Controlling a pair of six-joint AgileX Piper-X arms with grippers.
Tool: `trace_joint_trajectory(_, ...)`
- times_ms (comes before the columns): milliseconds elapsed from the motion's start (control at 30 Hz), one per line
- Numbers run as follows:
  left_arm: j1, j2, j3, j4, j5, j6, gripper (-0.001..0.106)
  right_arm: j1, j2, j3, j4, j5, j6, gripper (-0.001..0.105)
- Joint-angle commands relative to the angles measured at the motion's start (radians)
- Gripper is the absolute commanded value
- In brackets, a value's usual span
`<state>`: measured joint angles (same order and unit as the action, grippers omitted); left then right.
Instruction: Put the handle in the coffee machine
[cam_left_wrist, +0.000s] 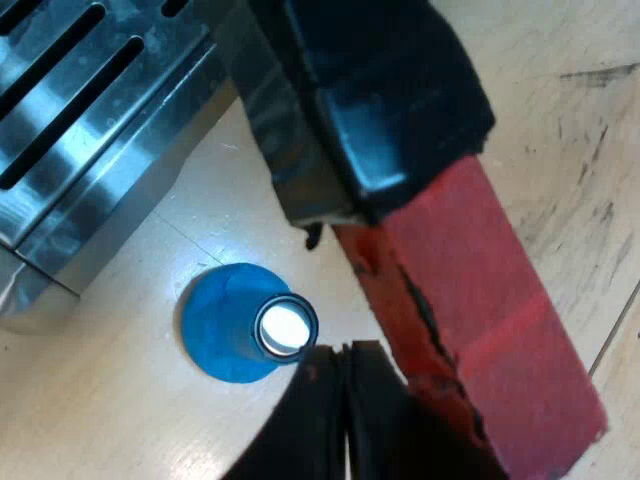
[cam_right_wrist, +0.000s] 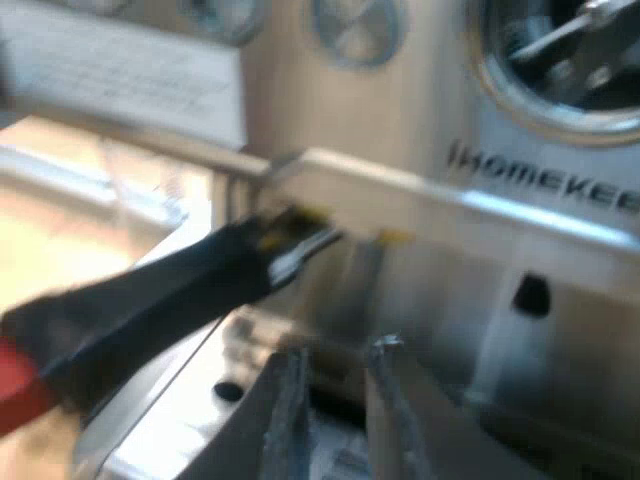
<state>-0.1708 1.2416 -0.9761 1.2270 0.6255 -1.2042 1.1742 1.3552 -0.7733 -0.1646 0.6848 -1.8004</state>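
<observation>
Handle (cam_right_wrist: 150, 300) juts from under the machine's (cam_right_wrist: 540, 180) front, red end (cam_left_wrist: 480, 330) out, so the left fingers (cam_left_wrist: 315, 420) (pressed shut, empty, just beside that red end) should likely push it sideways evenly until it locks; the right fingers (cam_right_wrist: 285, 420), part open and empty, hover by the machine's front.

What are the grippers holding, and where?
Nothing, it seems. The left gripper is shut beside the red end of the handle; the right gripper is open and empty at the machine.
</observation>
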Motion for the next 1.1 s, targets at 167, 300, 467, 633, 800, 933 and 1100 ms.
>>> trace_joint_trajectory(167, -0.02, -0.063, 0.0, 0.002, 0.13, -0.081, 0.0, 0.048, -0.143, -0.003, 0.198, -0.156, 0.017, 0.017)
trace_joint_trajectory(300, -0.02, -0.108, 0.0, -0.003, 0.13, -0.099, 0.0, 0.054, -0.237, -0.003, 0.307, -0.264, 0.019, 0.017)
trace_joint_trajectory(467, -0.02, -0.124, 0.0, -0.02, 0.14, -0.124, 0.0, 0.054, -0.335, -0.003, 0.386, -0.321, 0.025, 0.017)
trace_joint_trajectory(633, -0.02, -0.124, 0.0, -0.023, 0.147, -0.124, 0.0, 0.054, -0.435, -0.003, 0.444, -0.33, 0.025, 0.017)
trace_joint_trajectory(800, -0.024, -0.124, 0.0, -0.026, 0.226, -0.165, 0.0, 0.054, -0.518, -0.003, 0.475, -0.33, 0.025, 0.017)
trace_joint_trajectory(933, -0.055, -0.124, 0.0, -0.035, 0.226, -0.168, 0.0, 0.054, -0.546, -0.003, 0.497, -0.33, 0.025, 0.017)
trace_joint_trajectory(1100, -0.161, -0.124, 0.0, -0.098, 0.226, -0.229, 0.0, 0.054, -0.545, -0.003, 0.502, -0.33, 0.025, 0.017)
